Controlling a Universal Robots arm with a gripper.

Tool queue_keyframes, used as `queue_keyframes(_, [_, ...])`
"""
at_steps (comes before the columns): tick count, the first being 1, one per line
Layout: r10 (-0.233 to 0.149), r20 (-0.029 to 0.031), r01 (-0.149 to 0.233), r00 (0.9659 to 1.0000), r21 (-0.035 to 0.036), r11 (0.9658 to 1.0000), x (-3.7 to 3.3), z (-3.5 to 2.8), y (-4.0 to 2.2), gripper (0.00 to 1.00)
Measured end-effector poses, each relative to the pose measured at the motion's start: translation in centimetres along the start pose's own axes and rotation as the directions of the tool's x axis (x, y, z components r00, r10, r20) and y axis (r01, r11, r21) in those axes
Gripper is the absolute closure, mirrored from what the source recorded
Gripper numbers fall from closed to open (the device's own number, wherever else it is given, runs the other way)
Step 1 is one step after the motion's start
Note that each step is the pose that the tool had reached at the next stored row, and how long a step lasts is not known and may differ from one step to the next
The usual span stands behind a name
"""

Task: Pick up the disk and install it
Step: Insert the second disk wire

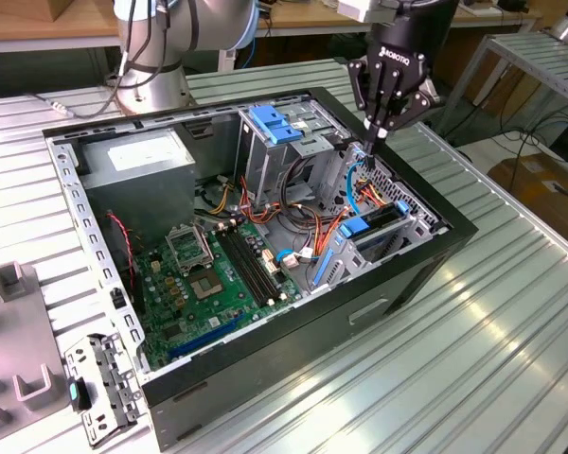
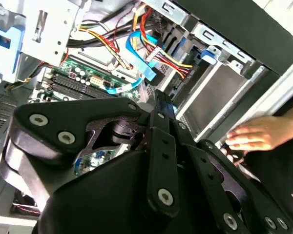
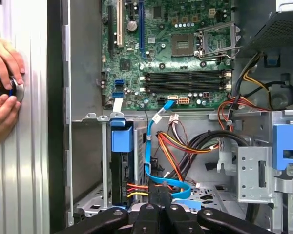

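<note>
The disk (image 1: 377, 223) is a dark drive with a bright blue carrier frame. It sits on edge in a slot of the drive cage, at the exterior view's right side of the open computer case (image 1: 398, 284). The first wrist view shows the disk (image 3: 121, 170) with its blue tab beside the cage wall. In the second wrist view the blue tab of the disk (image 2: 210, 52) shows at the bay mouth. My gripper (image 1: 372, 134) hangs above the cage, behind the disk, apart from it. Its fingers (image 2: 159, 105) are shut on the end of a blue cable.
A person's hands (image 3: 2, 83) rest on the table rail outside the case; one hand (image 2: 251, 136) shows by the case wall. A blue cable (image 3: 149, 156) and red-yellow wires (image 3: 178, 151) run under the gripper. A light-blue latch plate (image 1: 275, 123) tops the neighbouring cage. The motherboard (image 1: 218, 274) lies beside it.
</note>
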State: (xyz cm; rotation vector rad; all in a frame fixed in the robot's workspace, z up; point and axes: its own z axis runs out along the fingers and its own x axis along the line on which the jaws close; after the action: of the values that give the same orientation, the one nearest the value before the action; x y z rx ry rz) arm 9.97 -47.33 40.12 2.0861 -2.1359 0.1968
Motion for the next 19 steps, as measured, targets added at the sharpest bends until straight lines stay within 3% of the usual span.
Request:
queue_keyframes(1, [0.0, -0.0071, 0.0, 1.0, -0.0009, 1.0, -0.27, 0.01, -0.08, 0.89])
queue_keyframes(2, [0.0, -0.0102, 0.0, 0.9999, -0.0017, 1.0, -0.57, 0.1, -0.19, 0.89])
queue_keyframes(5, [0.001, -0.0115, -0.001, 0.9999, -0.0033, 1.0, -1.34, 0.54, -0.48, 0.89])
queue_keyframes(7, [0.01, -0.0218, -0.01, 0.9997, -0.0052, 0.9999, -1.65, 0.93, -0.6, 0.89])
queue_keyframes(9, [0.012, -0.0316, -0.013, 0.9994, -0.0053, 0.9999, -1.72, 1.16, -0.73, 0.89])
queue_keyframes(10, [0.013, -0.0359, -0.013, 0.9993, -0.0054, 0.9999, -1.74, 1.24, -0.75, 0.83])
queue_keyframes(12, [0.014, -0.0413, -0.014, 0.999, -0.0053, 0.9999, -1.78, 1.45, -0.81, 0.83])
queue_keyframes(13, [0.015, -0.0437, -0.015, 0.9989, -0.0054, 0.9999, -1.8, 1.55, -0.83, 0.76])
queue_keyframes(19, [0.017, -0.0651, -0.017, 0.9977, -0.005, 0.9998, -1.94, 2.23, -0.92, 0.76])
